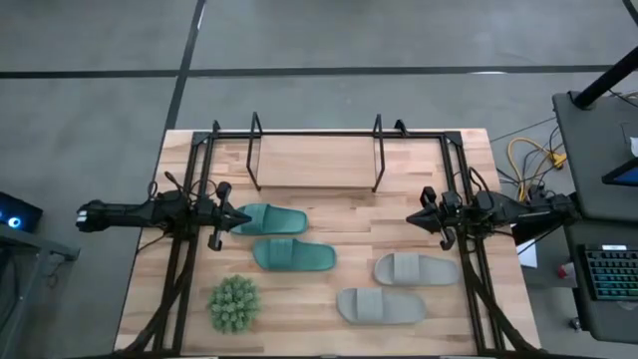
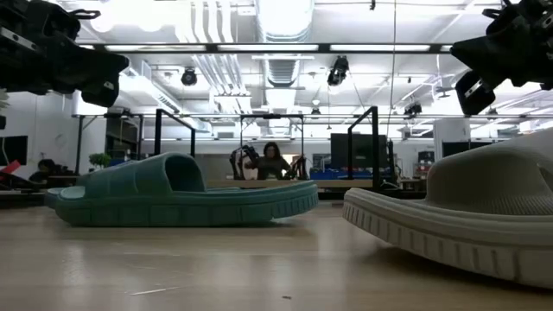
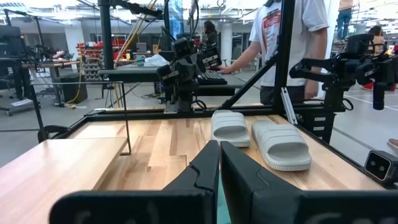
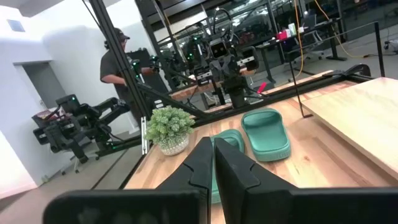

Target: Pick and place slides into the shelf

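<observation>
My left pincer (image 1: 242,218), pressed together, hovers over the nearest teal slide (image 1: 269,219), which lies lengthwise along the worktop's left-right run; my right pincer (image 1: 413,218) is shut too.

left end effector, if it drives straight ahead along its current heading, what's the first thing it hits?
Probably the right end effector: the left end effector, shut, points across the table with the nearer teal slide well below its tip. It seems to hover above table level, so it should pass over the slide.
</observation>
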